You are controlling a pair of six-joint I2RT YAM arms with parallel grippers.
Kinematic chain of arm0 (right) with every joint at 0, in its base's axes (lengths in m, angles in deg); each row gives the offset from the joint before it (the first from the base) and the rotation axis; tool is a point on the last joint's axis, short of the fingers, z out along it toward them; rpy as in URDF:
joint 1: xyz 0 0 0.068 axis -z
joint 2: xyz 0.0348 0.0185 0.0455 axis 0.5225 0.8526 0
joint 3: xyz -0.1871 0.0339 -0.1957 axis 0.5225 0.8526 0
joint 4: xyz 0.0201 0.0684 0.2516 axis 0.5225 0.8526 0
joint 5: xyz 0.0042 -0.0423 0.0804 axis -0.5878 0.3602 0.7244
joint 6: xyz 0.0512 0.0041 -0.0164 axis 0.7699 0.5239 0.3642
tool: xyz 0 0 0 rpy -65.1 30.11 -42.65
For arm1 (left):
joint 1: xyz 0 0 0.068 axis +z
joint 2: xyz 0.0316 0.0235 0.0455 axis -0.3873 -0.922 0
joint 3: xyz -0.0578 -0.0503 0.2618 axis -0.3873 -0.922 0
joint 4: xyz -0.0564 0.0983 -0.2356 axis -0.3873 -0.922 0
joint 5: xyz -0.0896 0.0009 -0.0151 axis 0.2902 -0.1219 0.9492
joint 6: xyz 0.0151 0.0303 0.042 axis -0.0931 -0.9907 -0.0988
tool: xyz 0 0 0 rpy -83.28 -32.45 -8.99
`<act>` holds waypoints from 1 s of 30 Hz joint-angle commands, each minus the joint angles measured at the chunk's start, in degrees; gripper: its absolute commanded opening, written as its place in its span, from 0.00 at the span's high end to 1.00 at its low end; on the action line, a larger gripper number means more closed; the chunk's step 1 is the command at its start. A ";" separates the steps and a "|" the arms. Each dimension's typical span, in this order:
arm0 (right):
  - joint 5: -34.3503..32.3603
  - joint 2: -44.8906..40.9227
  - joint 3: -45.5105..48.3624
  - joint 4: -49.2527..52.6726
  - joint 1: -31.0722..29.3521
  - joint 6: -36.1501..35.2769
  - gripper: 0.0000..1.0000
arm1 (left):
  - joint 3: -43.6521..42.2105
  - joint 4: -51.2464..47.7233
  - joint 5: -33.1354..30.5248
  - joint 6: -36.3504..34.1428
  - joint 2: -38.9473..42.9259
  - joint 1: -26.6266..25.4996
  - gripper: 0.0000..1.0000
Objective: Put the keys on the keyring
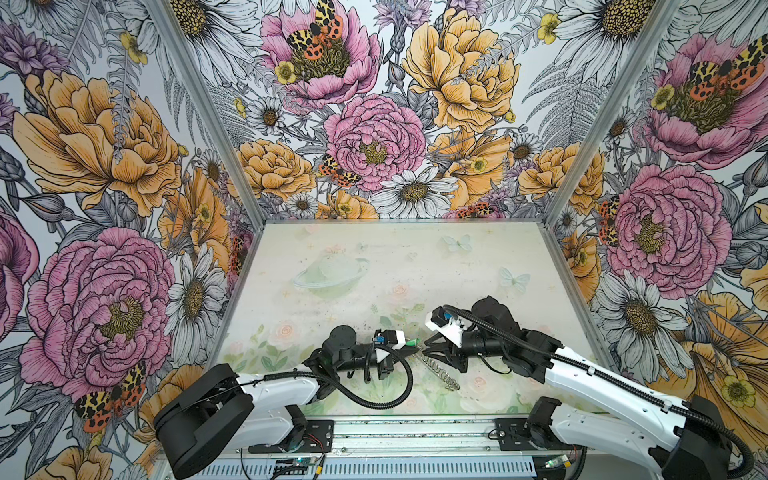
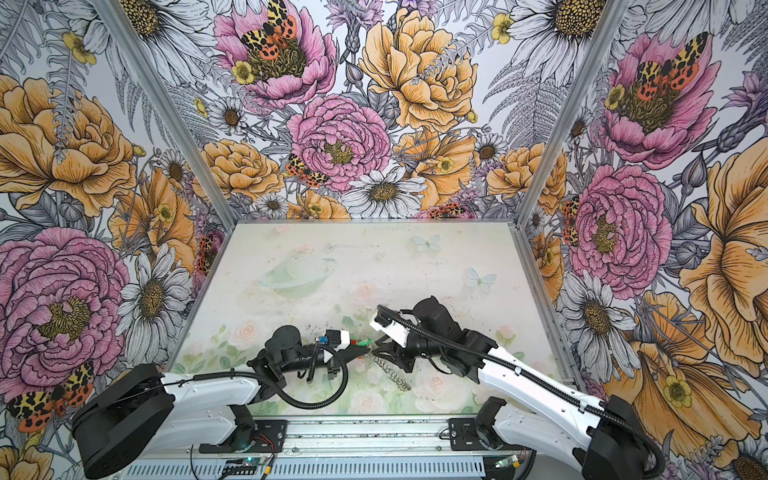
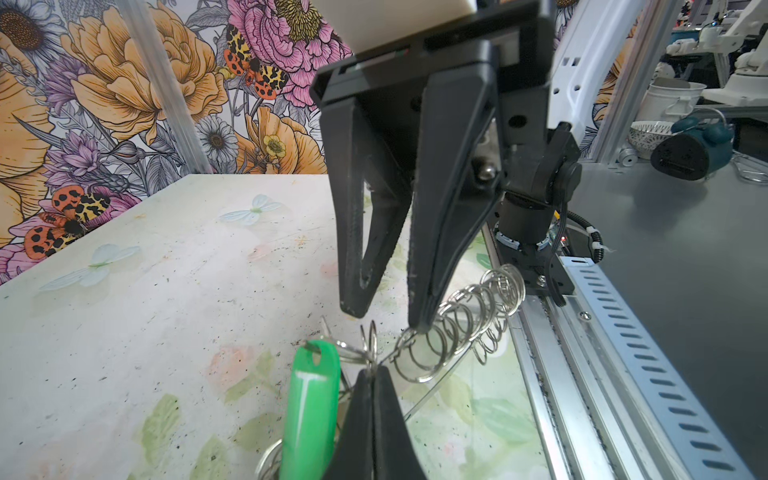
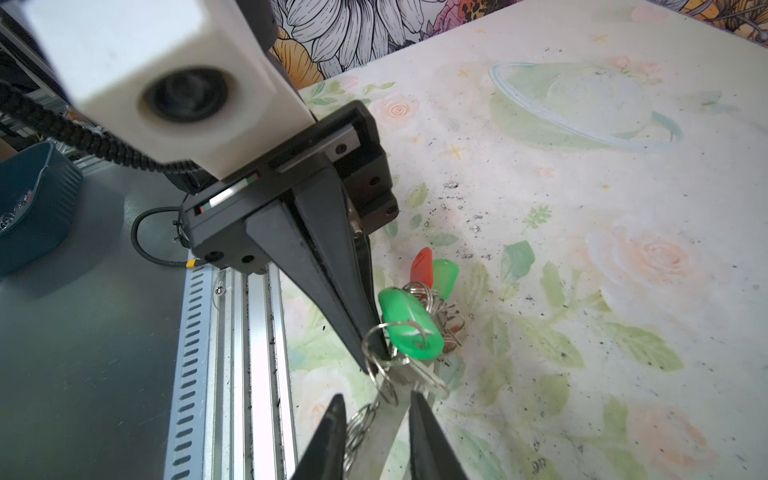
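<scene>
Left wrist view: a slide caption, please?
Shut left gripper pinches the keyring beside a green-tagged key; open right gripper faces it.

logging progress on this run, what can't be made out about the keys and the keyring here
- Key count: the keys bunch under overlapping tags in the right wrist view; in both top views the left hand partly covers them.
- The keyring: its hoop is cut off by the frame edge in the right wrist view, though visible in both top views.
- Which keys are already threaded: tangled rings, too small in both top views.
</scene>
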 commanded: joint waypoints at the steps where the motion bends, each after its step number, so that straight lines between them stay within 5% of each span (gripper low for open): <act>1: 1.23 0.53 0.69 -1.27 -1.07 -1.50 0.73 | -0.21 2.83 3.21 0.29 1.07 0.52 1.00; 13: 0.88 1.01 0.68 -1.28 -2.16 -2.38 0.75 | 0.10 3.79 6.15 1.39 0.02 0.60 1.00; 30: 1.36 0.05 0.60 -1.17 -2.53 -2.96 0.96 | 0.06 3.63 5.55 1.57 0.00 1.12 1.00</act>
